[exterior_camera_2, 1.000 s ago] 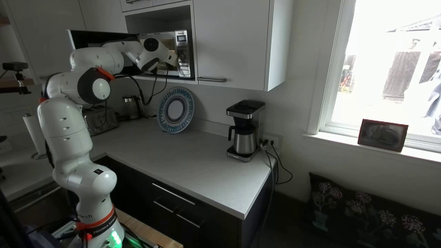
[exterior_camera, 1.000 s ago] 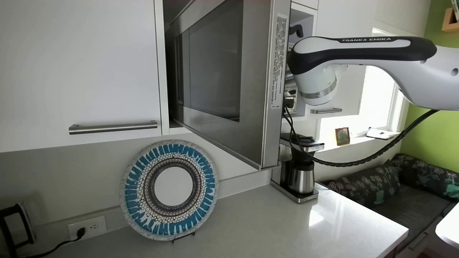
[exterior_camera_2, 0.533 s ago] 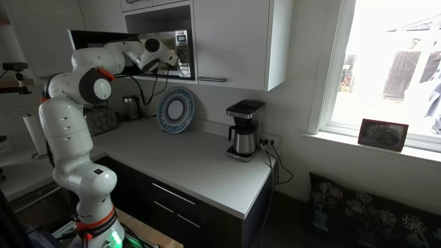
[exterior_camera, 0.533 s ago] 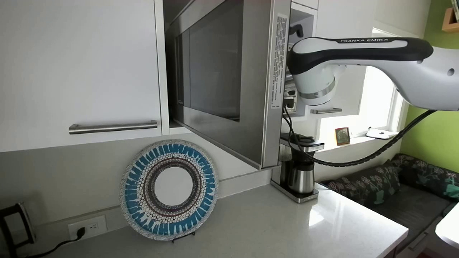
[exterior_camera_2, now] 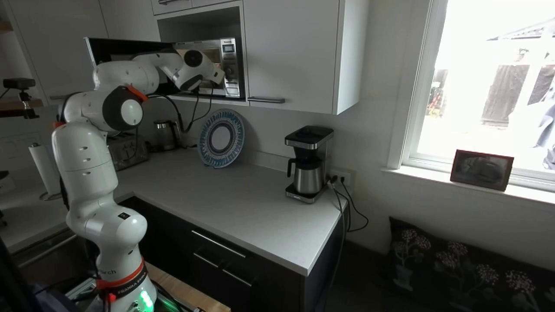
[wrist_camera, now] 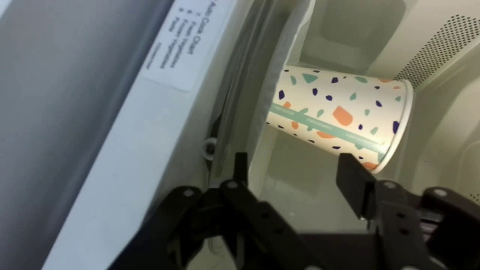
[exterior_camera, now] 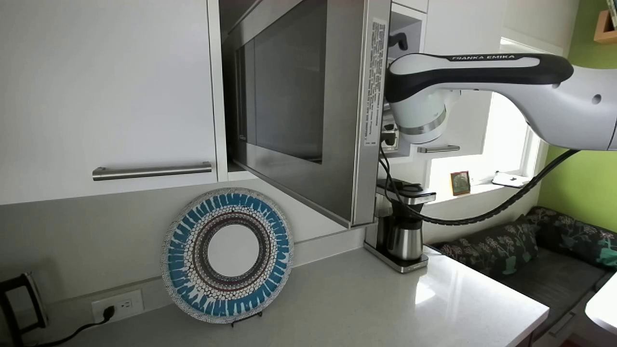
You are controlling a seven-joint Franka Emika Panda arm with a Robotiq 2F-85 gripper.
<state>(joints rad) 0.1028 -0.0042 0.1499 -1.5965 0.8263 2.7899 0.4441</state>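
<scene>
Kitchen cabinet niche [exterior_camera_2: 199, 28]: microwave [exterior_camera_2: 230, 69] inside, door [exterior_camera: 289, 101] swung open.
Gripper [wrist_camera: 294, 167]: jaws spread apart.
Terrazzo-print paper cup [wrist_camera: 339, 108]: inside the microwave, near the gripper.

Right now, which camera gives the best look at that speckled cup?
The wrist view: the speckled cup shows large and clear beyond the open gripper, only one end hidden behind a pale edge. In both exterior views I can't find it: the microwave door and the arm block much of the view inside.
</scene>
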